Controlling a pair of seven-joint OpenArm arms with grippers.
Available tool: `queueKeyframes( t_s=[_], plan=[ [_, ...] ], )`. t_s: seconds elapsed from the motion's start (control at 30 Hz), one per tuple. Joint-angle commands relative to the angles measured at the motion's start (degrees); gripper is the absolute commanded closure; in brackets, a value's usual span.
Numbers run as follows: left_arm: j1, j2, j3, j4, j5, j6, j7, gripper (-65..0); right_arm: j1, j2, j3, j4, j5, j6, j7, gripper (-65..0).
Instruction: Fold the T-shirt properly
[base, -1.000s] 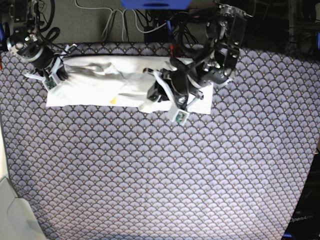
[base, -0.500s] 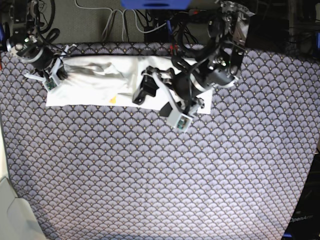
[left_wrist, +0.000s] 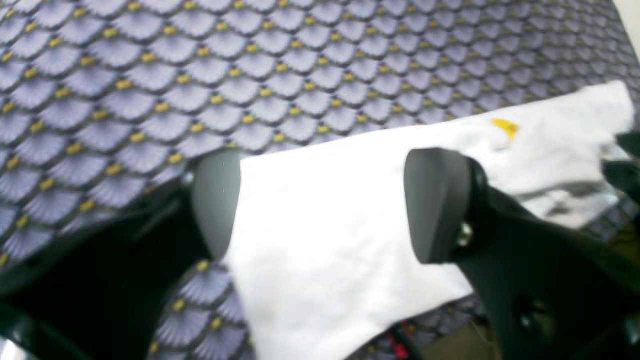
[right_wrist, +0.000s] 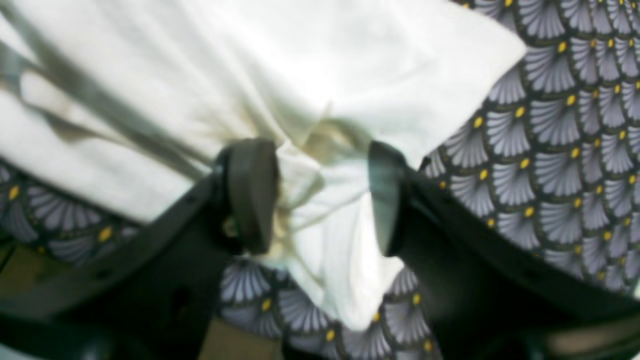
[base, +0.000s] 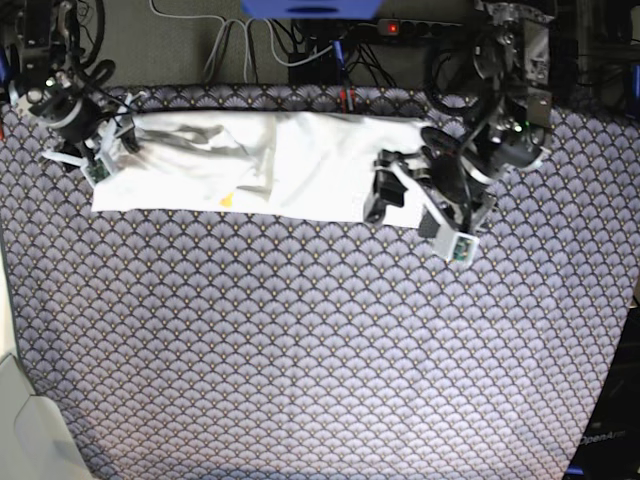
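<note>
One T-shirt (base: 270, 165) lies folded into a long white strip along the far edge of the scale-patterned tablecloth (base: 320, 350), plain side up, with a small yellow mark (base: 227, 199) near its front edge. We see creases bunched toward its end at the base view's left. Our right gripper (right_wrist: 320, 195) sits at that end with its pads spread apart; rumpled cloth lies between them, touching one pad, but nothing is pinched. Our left gripper (left_wrist: 320, 205) hangs at the opposite end, jaws wide and released, the strip's flat corner showing between its fingers (left_wrist: 435, 200). Cables (base: 250, 45) trail behind the table.
</note>
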Motion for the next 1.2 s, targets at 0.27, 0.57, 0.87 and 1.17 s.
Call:
queueKeyframes(
  t_s=[0.27, 0.57, 0.87, 1.17],
  plan=[
    [-0.1, -0.5, -2.3, -0.9, -0.7, -0.3, -1.0, -49.3, -1.2, 0.5, 0.4, 10.1, 0.7, 0.1, -7.3, -32.6],
    [-0.1, -0.5, -2.3, -1.7, -0.7, -0.4, -1.0, -22.3, 1.8, 0.0, 1.7, 9.8, 0.8, 0.1, -12.2, -32.6],
    [0.7, -2.7, -2.3, -1.7, -0.7, -0.4, -1.0, -27.5, 5.9, -2.5, 6.4, 9.7, 0.8, 0.1, -20.1, -32.8],
    [1.0, -4.0, -2.4, -1.7, -0.7, -0.4, -1.1, -35.8, 5.9, -6.1, 6.5, 9.8, 0.8, 0.1, -19.9, -35.8]
  ],
)
